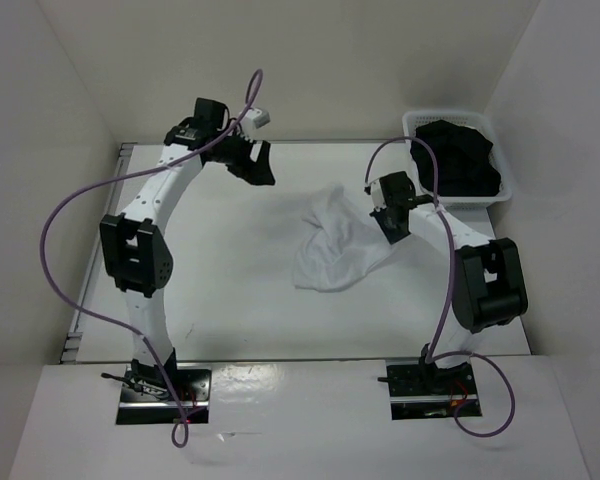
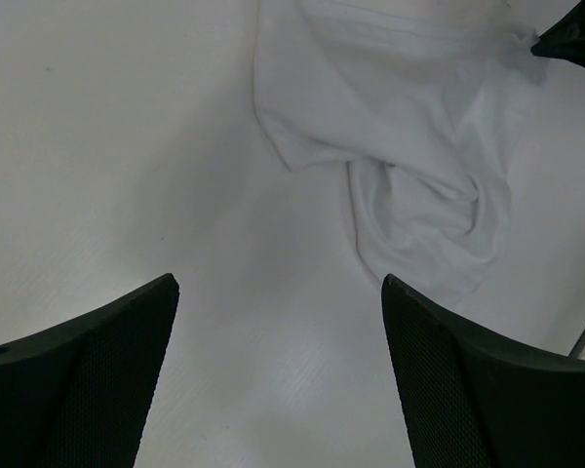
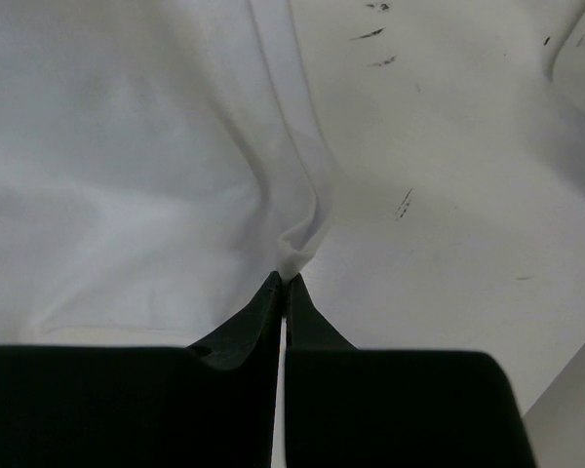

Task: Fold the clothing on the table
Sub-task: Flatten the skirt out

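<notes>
One basket [image 1: 450, 112] of black clothes [image 1: 465, 160] stands beyond the right tool [image 3: 283, 285], clamped on the clothing [image 1: 335, 250]; left tool [image 2: 280, 280] gapes wide.

Plain white back wall [image 1: 310, 60] at 12 o'clock; left wall [image 1: 30, 200] at 9, right wall [image 1: 570, 150] at 3. Even, diffuse light; shadows soft, faint.

Bare table [image 1: 230, 265] lies open beneath my left claw [image 2: 278, 285]; the clothing [image 1: 330, 255] heaps just ahead, and the basket [image 1: 475, 204], I think, blocks the far right corner.
</notes>
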Robot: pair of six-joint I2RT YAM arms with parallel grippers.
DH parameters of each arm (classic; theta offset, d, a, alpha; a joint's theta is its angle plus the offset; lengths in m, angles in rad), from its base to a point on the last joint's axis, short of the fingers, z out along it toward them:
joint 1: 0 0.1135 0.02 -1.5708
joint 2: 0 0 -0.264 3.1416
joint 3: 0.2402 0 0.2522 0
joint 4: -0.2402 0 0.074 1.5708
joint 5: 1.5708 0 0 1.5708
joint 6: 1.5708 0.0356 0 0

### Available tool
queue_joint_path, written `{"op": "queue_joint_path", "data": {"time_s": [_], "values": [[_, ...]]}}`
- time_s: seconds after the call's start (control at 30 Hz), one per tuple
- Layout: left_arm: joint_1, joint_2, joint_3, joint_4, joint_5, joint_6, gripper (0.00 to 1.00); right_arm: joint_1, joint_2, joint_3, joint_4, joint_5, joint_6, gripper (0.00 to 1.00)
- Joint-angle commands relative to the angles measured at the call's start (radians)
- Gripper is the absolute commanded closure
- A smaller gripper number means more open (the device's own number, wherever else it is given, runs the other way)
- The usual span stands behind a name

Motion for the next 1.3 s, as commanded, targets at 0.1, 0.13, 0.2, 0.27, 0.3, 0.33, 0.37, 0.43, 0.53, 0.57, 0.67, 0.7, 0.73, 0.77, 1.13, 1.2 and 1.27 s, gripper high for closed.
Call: {"op": "queue_joint_path", "data": {"time_s": [0.1, 0.13, 0.2, 0.27, 0.3, 0.33, 0.37, 0.43, 0.53, 0.57, 0.67, 0.7, 0.73, 0.77, 1.13, 1.2, 1.27], "values": [[-0.106, 0.195, 0.157, 0.010, 0.076, -0.016, 0.12, -0.016, -0.105, -0.035, -0.027, -0.057, -0.003, 1.00], [-0.120, 0.212, 0.157, 0.027, 0.076, -0.016, 0.12, -0.016, -0.105, -0.035, -0.036, -0.077, -0.003, 1.00], [-0.145, 0.258, 0.182, 0.037, 0.085, -0.006, 0.14, -0.027, -0.115, -0.035, -0.036, -0.086, -0.012, 1.00], [-0.177, 0.287, 0.202, 0.046, 0.097, 0.004, 0.14, -0.027, -0.115, -0.044, -0.045, -0.100, -0.012, 1.00], [-0.188, 0.315, 0.222, 0.056, 0.097, 0.004, 0.14, -0.027, -0.124, -0.045, -0.054, -0.115, -0.012, 1.00], [-0.197, 0.327, 0.222, 0.057, 0.097, 0.004, 0.14, -0.027, -0.125, -0.045, -0.054, -0.115, -0.012, 1.00], [-0.214, 0.338, 0.234, 0.070, 0.084, 0.004, 0.14, -0.027, -0.134, -0.045, -0.054, -0.131, -0.012, 1.00], [-0.229, 0.369, 0.245, 0.079, 0.058, -0.007, 0.14, -0.027, -0.134, -0.045, -0.064, -0.151, -0.012, 1.00], [-0.258, 0.381, 0.214, 0.109, 0.038, -0.027, 0.14, -0.027, -0.134, -0.045, -0.064, -0.151, -0.012, 1.00], [-0.272, 0.381, 0.193, 0.150, 0.037, -0.045, 0.14, -0.027, -0.134, -0.045, -0.064, -0.160, -0.012, 1.00], [-0.300, 0.361, 0.148, 0.217, 0.005, -0.084, 0.15, -0.027, -0.134, -0.054, -0.064, -0.171, -0.012, 1.00], [-0.300, 0.361, 0.139, 0.233, -0.014, -0.108, 0.15, -0.027, -0.134, -0.054, -0.064, -0.171, -0.012, 1.00], [-0.311, 0.352, 0.139, 0.250, -0.025, -0.123, 0.15, -0.027, -0.134, -0.054, -0.064, -0.171, -0.012, 1.00], [-0.320, 0.352, 0.139, 0.279, -0.035, -0.137, 0.15, -0.027, -0.134, -0.054, -0.064, -0.181, -0.012, 1.00], [-0.417, 0.455, 0.070, 0.274, -0.385, -0.369, 0.24, -0.027, -0.170, -0.054, -0.082, -0.181, -0.012, 1.00], [-0.417, 0.409, -0.031, 0.248, -0.482, -0.413, 0.24, -0.027, -0.181, -0.054, -0.082, -0.181, -0.012, 1.00], [-0.407, 0.381, -0.112, 0.222, -0.525, -0.436, 0.24, -0.027, -0.190, -0.054, -0.073, -0.181, -0.012, 1.00]]}}
